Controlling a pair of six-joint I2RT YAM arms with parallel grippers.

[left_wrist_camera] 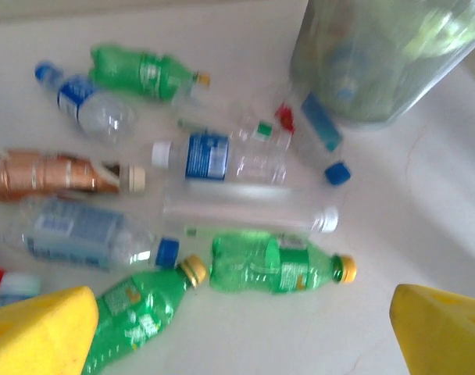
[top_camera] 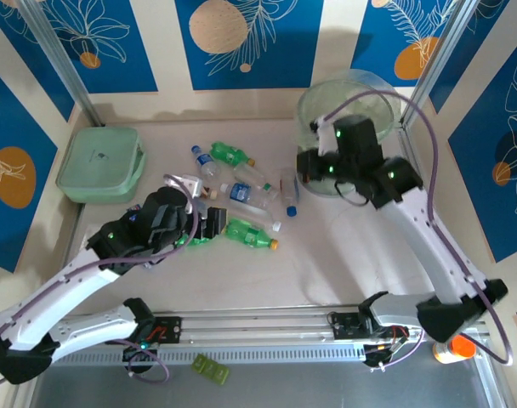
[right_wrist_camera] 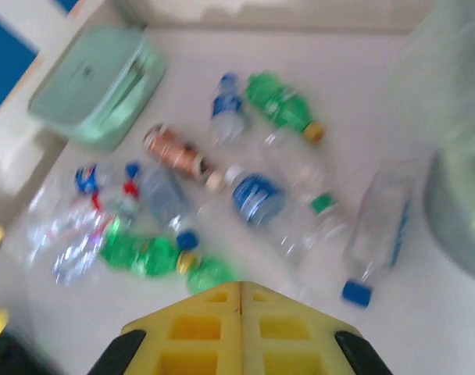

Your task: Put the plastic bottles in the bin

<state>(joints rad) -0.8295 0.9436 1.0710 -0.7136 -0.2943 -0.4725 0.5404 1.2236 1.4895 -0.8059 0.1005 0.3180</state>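
lying beside the bin, about ten plastic bottles were left unplaced; left gripper fingers were spread apart, right gripper fingers pressed together, empty.

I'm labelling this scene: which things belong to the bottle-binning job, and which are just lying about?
Job: crushed clear and green plastic bottles; tall round translucent bin.
Lying about: flat pale-green lidded box; orange-capped bottle.

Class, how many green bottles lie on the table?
3 green bottles: one farthest back, one nearer, mid-table, one beside that. Others may hide in the bin.
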